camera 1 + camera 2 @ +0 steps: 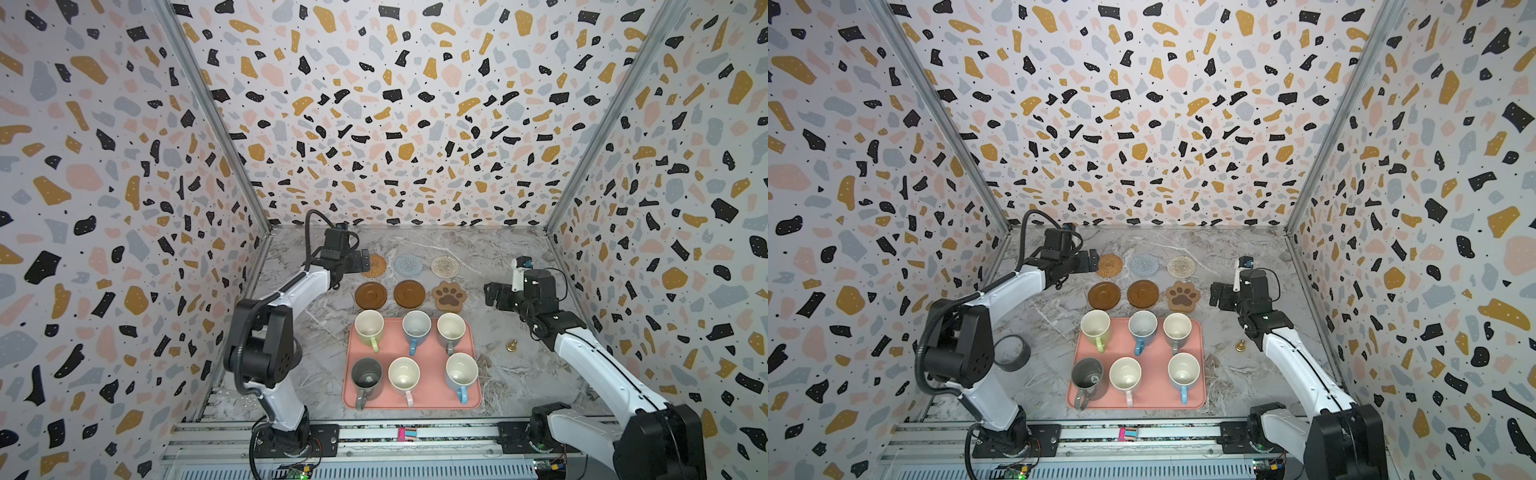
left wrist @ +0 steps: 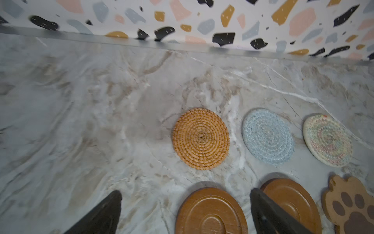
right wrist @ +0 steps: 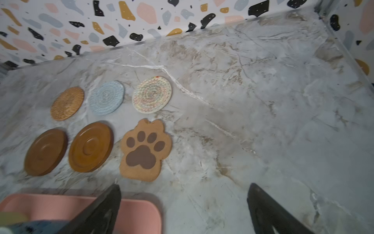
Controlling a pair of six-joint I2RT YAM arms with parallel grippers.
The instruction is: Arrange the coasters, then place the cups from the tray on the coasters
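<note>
Six cups (image 1: 369,328) on tray (image 1: 432,357); coasters (image 1: 409,293) in two rows just beyond tray, all bare. L gripper (image 1: 365,262), R gripper (image 1: 491,296) hover beyond tray, jaws apart, empty. Cups prob. rigid, weighty, glaze-slick, chippable: pinch rim wall opp. handle, firm.

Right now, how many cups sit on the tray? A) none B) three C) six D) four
C: two rows of three stand on the tray: the light green cup, back blue cup and light grey cup, then the dark grey cup, pink cup and front blue cup.
</note>
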